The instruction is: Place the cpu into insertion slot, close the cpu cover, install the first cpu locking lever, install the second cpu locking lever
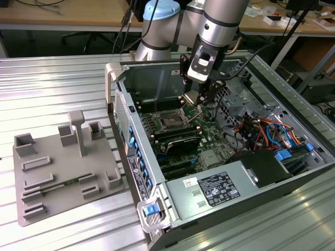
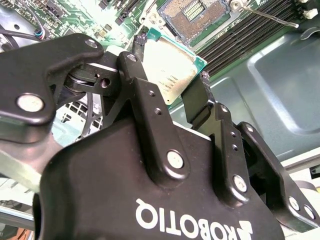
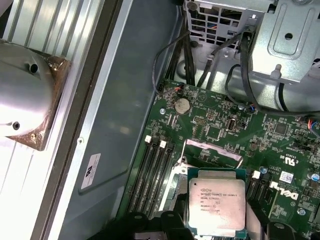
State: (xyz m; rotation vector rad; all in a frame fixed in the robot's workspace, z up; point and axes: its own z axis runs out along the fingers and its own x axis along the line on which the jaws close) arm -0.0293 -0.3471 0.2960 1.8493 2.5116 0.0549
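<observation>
My gripper (image 1: 194,100) is shut on the cpu (image 1: 190,98), a small flat square chip with a silvery top. It hangs inside the open computer case, above the motherboard. In both wrist views the black fingers (image 2: 136,75) clamp two opposite edges of the cpu (image 2: 169,67) (image 3: 216,202). The insertion slot (image 1: 170,121) (image 2: 192,12) lies open a short way off, its dark pin field showing. A thin silvery frame, the cpu cover (image 3: 212,149), stands raised beyond the chip. A thin locking lever (image 2: 270,17) sticks up beside the slot.
Long black memory slots (image 1: 178,138) flank the socket. A grey power supply box (image 1: 209,191) fills the case's near end, with cables and drive bays (image 1: 267,130) on the exterior view's right. A grey parts fixture (image 1: 57,167) sits on the metal table outside the case.
</observation>
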